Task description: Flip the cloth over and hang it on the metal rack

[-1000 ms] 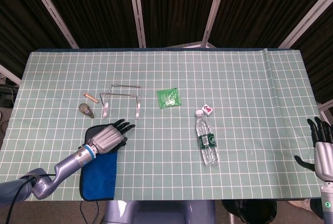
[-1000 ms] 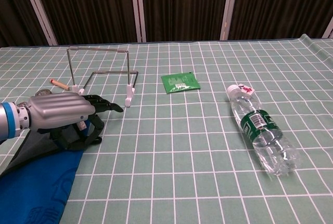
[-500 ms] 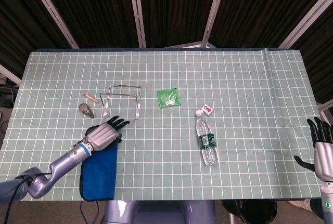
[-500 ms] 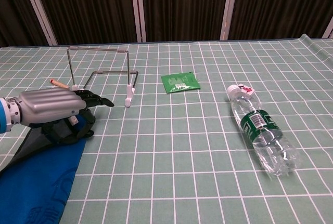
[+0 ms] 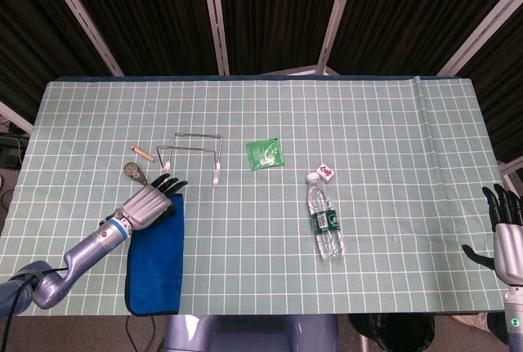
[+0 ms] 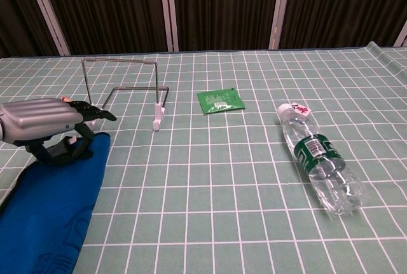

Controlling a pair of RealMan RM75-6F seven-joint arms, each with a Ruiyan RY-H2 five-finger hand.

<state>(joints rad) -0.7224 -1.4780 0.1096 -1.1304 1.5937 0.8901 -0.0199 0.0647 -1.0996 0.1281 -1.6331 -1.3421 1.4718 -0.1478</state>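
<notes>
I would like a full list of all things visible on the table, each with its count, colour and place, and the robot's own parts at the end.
cloth: 1, blue, near left edge of table, flat
metal rack: 1, silver wire with white feet, beyond the cloth
packet: 1, green, right of the rack
water bottle: 1, clear with green label, lying centre-right
small tag: 1, white and red, by the bottle cap
stick: 1, brown, left of the rack
small dark object: 1, grey-brown, below the stick
table: 1, green checked cover
left hand: 1, silver and black, at the cloth's far end
right hand: 1, off the table's right edge, fingers apart
</notes>
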